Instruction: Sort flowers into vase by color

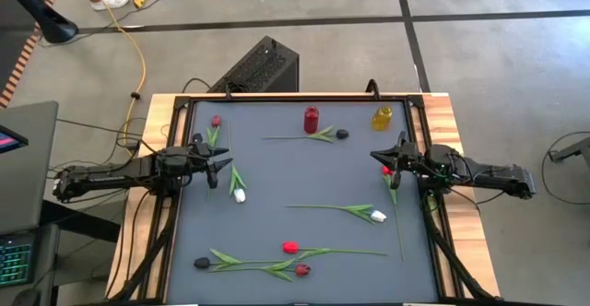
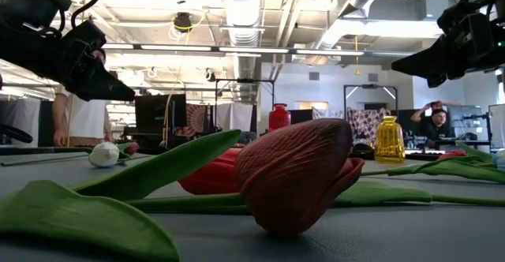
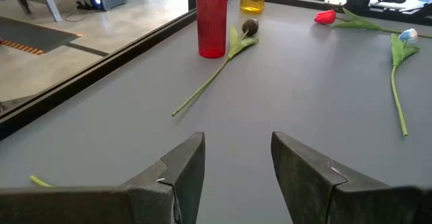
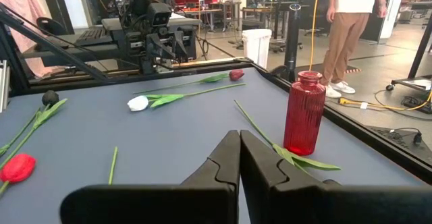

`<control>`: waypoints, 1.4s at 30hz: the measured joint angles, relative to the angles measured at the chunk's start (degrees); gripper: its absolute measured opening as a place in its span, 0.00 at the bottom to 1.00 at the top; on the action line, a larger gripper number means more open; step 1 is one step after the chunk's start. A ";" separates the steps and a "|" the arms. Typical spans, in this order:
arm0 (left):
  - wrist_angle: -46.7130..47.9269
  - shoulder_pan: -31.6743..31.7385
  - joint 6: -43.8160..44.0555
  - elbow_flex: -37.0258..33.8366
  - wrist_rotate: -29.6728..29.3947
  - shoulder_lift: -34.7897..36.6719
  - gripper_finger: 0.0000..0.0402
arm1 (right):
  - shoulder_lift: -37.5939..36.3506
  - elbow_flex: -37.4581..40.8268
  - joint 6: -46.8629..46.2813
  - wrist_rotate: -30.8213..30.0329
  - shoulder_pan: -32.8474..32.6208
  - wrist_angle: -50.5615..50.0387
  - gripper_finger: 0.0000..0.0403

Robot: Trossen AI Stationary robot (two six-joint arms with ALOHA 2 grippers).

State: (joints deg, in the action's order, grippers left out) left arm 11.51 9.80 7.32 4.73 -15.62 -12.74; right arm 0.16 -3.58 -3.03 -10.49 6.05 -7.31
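Note:
Several tulips lie flat on the grey mat (image 1: 277, 172): a red one (image 1: 216, 122) and a white one (image 1: 240, 195) at the left, a dark one (image 1: 342, 134) beside the red vase (image 1: 312, 119), a red one (image 1: 386, 170) and a white one (image 1: 378, 217) at the right, and more along the near edge (image 1: 290, 247). A yellow vase (image 1: 382, 117) stands at the far right. My left gripper (image 1: 224, 165) hovers open at the left edge with nothing between its fingers (image 3: 185, 163). My right gripper (image 1: 378, 156) hovers shut at the right edge (image 4: 239, 158).
A black frame (image 1: 184, 103) runs round the mat. A dark maroon tulip head (image 2: 296, 175) lies close to the low camera on the near side. People stand and sit in the room beyond the table (image 4: 351, 28). Bare mat lies in the middle (image 1: 304, 172).

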 joint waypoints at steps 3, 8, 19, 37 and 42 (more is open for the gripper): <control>0.00 0.00 0.01 0.00 -0.02 0.00 0.40 | -0.01 -0.02 0.00 -0.02 0.02 0.00 0.09; 0.00 -0.01 0.00 0.00 0.00 0.00 0.40 | -0.01 0.00 0.01 0.00 0.01 0.02 0.09; -0.41 -0.02 0.01 -0.02 -0.02 0.01 0.40 | -0.01 -0.02 0.00 0.00 0.00 0.02 0.09; -11.87 -0.05 22.34 -0.24 3.82 -0.05 0.40 | 0.19 -0.69 -2.20 2.41 0.04 4.15 0.09; -25.50 -0.73 14.47 0.00 4.46 -3.59 0.40 | 5.30 -6.02 -7.02 0.66 0.10 2.45 0.09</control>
State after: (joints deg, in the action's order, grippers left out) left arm -13.99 9.07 21.79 4.74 -11.16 -16.33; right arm 5.46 -9.60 -10.05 -9.82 6.15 -4.85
